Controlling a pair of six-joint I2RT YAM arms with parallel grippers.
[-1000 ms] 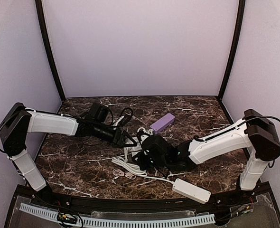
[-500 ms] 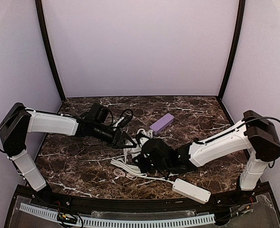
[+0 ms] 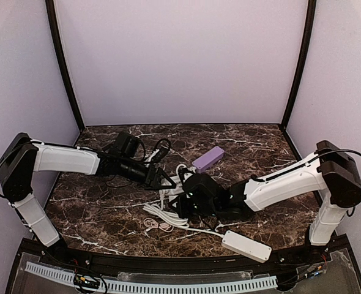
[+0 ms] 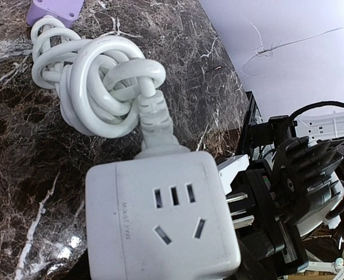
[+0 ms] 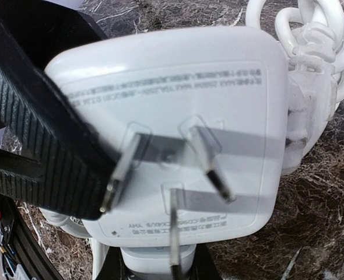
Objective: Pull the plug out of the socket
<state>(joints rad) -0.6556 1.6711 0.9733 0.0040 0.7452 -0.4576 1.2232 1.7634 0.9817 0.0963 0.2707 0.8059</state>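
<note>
The socket (image 4: 160, 216), a white cube, fills the left wrist view with its outlet holes facing the camera. My left gripper (image 3: 167, 182) is shut on it, and one ribbed black pad (image 5: 38, 134) lies across the side that carries three metal prongs. The same socket (image 5: 172, 87) turns those prongs toward the right wrist camera. Under it sits the small white plug (image 5: 151, 259), with my right gripper (image 5: 154, 273) shut on it. The plug (image 4: 233, 166) also peeks past the cube's corner. Its pins are hidden. In the top view both grippers meet mid-table around the socket (image 3: 170, 193).
A thick white cord tied in a coil (image 4: 96, 76) enters the cube's far side through a ribbed collar. A purple box (image 3: 209, 158) lies behind it. The long white power strip (image 3: 246, 245) rests near the front edge, with a thin white cable (image 3: 159, 225) looped to its left.
My right gripper swung a little toward the near left, then came back. The left gripper and the cube barely shifted. Both grips look the same.
</note>
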